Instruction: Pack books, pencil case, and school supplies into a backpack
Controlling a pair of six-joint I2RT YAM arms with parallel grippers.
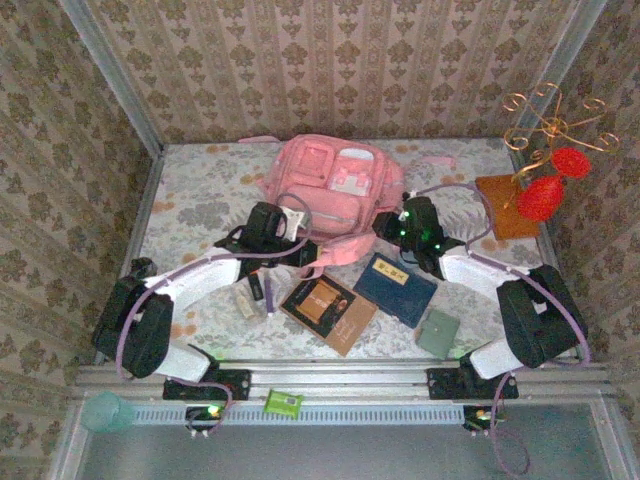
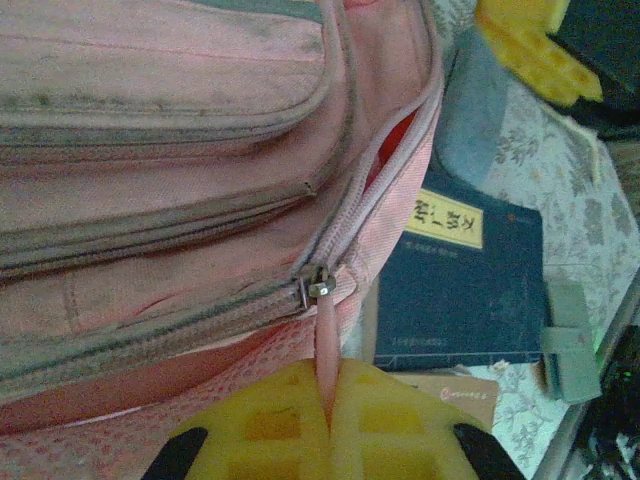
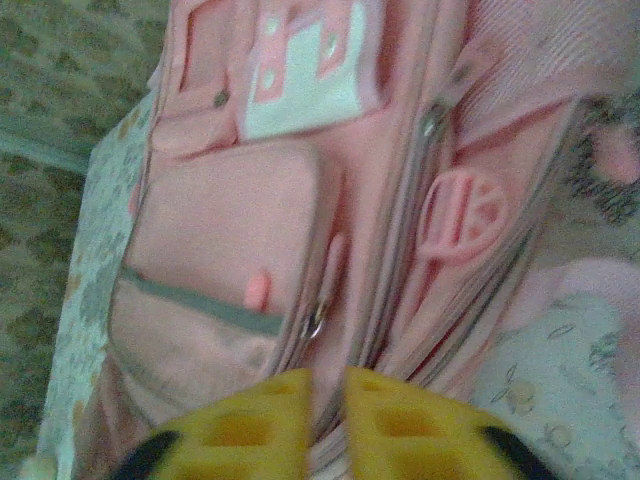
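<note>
The pink backpack (image 1: 330, 180) lies at the back middle of the table. My left gripper (image 1: 287, 232) is at its near-left edge, shut on the pink zip pull (image 2: 328, 335) just below the metal slider (image 2: 318, 289); the zip beyond it gapes. My right gripper (image 1: 398, 226) is at the near-right edge, its yellow fingers (image 3: 400, 420) slightly apart with a zip seam of the backpack (image 3: 230, 220) running between them. In front lie the dark book with the orange frame (image 1: 328, 310) and the navy book (image 1: 396, 288) (image 2: 460, 290). A grey-green pencil case (image 1: 437, 333) lies right of them. Small stationery pieces (image 1: 250, 297) lie under my left arm.
A brown mat (image 1: 507, 205) with a wire stand and red ornaments (image 1: 545, 195) sits at the back right. A green packet (image 1: 282, 403) rests on the front rail and a teal cup (image 1: 105, 410) stands at the near left. Patterned walls close in on three sides.
</note>
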